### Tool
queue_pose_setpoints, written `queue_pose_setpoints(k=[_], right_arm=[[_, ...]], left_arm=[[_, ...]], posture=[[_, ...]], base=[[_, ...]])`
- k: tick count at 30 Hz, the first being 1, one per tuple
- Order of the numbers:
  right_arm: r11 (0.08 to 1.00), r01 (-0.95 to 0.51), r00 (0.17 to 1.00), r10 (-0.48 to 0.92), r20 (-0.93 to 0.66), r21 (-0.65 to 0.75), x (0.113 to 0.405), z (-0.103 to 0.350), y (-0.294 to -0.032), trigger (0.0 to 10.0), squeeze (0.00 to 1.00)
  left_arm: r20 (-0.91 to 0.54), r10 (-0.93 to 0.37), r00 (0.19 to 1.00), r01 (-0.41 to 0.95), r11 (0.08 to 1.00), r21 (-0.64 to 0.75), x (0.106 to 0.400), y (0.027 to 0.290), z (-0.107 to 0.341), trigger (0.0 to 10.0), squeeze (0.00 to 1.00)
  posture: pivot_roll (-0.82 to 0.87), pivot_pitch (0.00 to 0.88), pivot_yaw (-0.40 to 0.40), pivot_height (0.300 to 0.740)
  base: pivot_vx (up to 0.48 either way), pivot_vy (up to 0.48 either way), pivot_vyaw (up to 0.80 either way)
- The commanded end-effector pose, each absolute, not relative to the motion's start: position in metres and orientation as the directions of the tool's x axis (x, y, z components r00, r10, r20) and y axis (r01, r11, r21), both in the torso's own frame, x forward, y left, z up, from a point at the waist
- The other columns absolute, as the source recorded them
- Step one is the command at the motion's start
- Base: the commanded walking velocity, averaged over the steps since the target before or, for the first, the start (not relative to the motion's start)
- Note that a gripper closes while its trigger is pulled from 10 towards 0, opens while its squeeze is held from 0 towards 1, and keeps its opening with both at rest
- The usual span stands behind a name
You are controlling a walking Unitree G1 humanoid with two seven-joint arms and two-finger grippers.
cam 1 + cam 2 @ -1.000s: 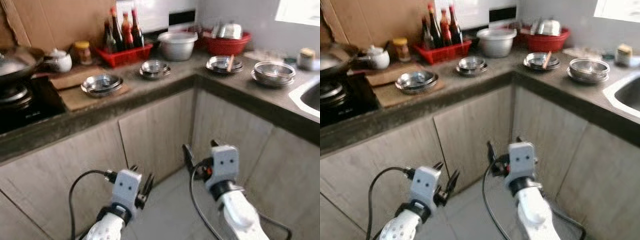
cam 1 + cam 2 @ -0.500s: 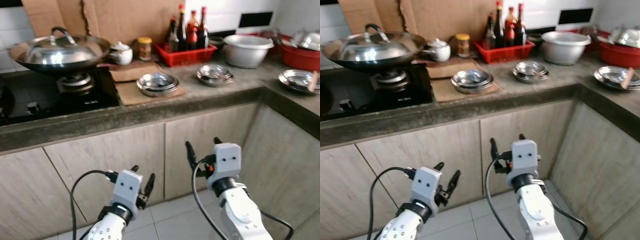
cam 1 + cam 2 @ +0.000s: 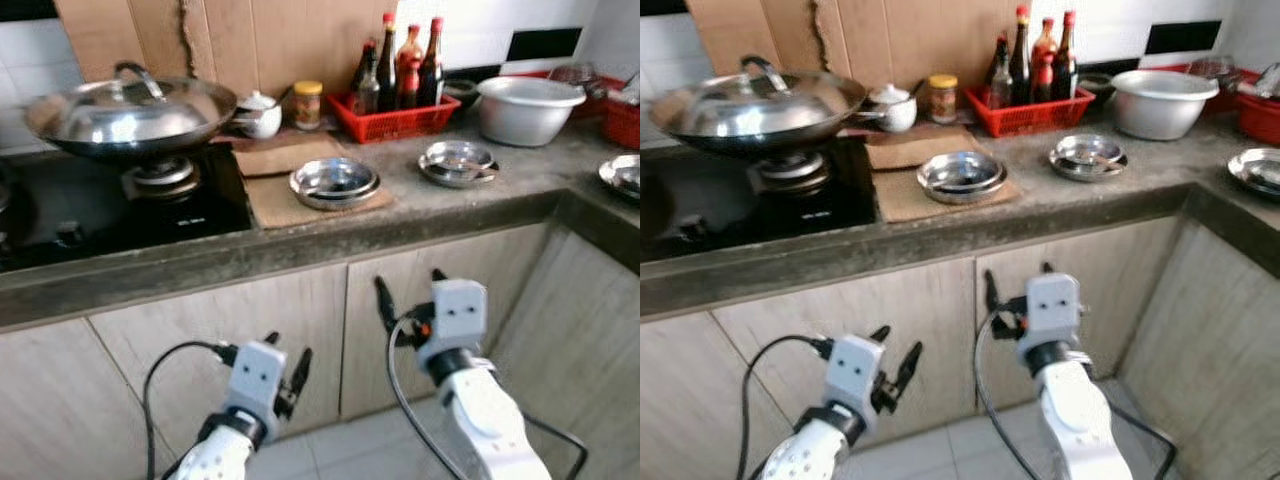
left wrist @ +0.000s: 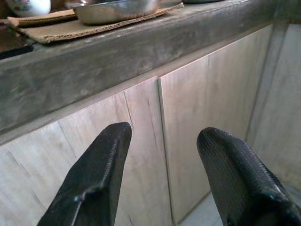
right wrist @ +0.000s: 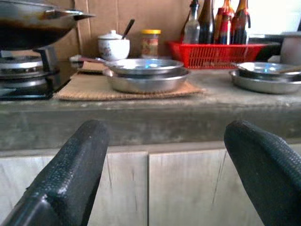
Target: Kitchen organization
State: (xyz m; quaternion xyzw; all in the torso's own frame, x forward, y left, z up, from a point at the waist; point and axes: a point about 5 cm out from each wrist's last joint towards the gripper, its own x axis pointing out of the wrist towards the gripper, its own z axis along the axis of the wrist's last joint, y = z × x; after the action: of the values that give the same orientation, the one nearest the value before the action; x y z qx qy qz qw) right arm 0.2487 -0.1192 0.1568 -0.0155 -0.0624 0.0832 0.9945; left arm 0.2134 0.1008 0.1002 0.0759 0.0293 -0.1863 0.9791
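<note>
A stack of steel bowls (image 3: pixel 334 182) sits on a brown mat (image 3: pixel 300 190) on the grey stone counter (image 3: pixel 420 215), just right of the black hob (image 3: pixel 120 205). In the right wrist view the same bowls (image 5: pixel 146 75) look nested, with a long handle sticking out to one side; what lies inside them cannot be made out. A second set of steel dishes (image 3: pixel 458 162) rests further right on the counter, apart from the first. Behind them a red basket (image 3: pixel 400 116) holds dark sauce bottles (image 3: pixel 388 62), and beside it stand a large pale basin (image 3: pixel 528 108), a small jar with a yellow lid (image 3: pixel 307 104) and a white lidded pot (image 3: pixel 258 114). A lidded wok (image 3: pixel 125 112) sits on the burner. At the far right, another steel dish (image 3: pixel 624 176) and a red tub (image 3: pixel 624 118) are cut off by the frame edge. Cardboard (image 3: pixel 230 40) leans against the wall behind.

Below the counter run pale wooden cabinet doors (image 3: pixel 250 330). The left gripper (image 3: pixel 288 368) hangs low in front of them, its fingers (image 4: pixel 96 174) spread apart with nothing between them. The right gripper (image 3: pixel 408 300) is raised a little higher, pointing at the counter edge, its fingers (image 5: pixel 70 174) set wide and holding nothing.
</note>
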Motion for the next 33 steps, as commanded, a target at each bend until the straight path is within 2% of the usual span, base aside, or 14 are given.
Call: queue_pose_setpoints(k=[1,6,14,29,33], right_arm=[[0.985,-0.153,0.977,0.162,0.141,-0.078,0.250,0.159,-0.124,10.0,0.00],[0.983,-0.168,0.972,0.178,0.154,-0.079,0.255,0.162,-0.123,10.0,0.00],[0.983,-0.157,0.965,0.173,0.198,-0.094,0.269,0.176,-0.129,10.0,0.00],[0.938,-0.266,0.906,0.322,0.274,-0.223,0.294,0.200,-0.118,10.0,0.00],[0.926,-0.284,0.895,0.349,0.279,-0.247,0.299,0.203,-0.113,10.0,0.00]], left_arm=[[-0.076,-0.381,0.922,0.388,0.913,0.129,0.213,0.094,0.102,10.0,0.00],[-0.076,-0.381,0.921,0.388,0.913,0.129,0.213,0.093,0.102,10.0,0.00],[-0.074,-0.380,0.922,0.387,0.913,0.128,0.213,0.094,0.103,10.0,0.00],[-0.073,-0.379,0.923,0.385,0.914,0.128,0.213,0.093,0.104,10.0,0.00],[-0.075,-0.376,0.924,0.382,0.915,0.127,0.213,0.092,0.104,10.0,0.00]], posture=[[0.04,0.000,-0.006,0.740],[0.04,0.000,-0.005,0.740],[0.04,0.000,-0.005,0.740],[0.05,0.000,-0.015,0.740],[0.05,0.000,-0.019,0.740]], base=[[0.255,0.000,0.42],[0.255,0.000,0.54],[0.259,0.000,0.00],[0.253,0.000,0.00],[0.000,0.000,0.74]])
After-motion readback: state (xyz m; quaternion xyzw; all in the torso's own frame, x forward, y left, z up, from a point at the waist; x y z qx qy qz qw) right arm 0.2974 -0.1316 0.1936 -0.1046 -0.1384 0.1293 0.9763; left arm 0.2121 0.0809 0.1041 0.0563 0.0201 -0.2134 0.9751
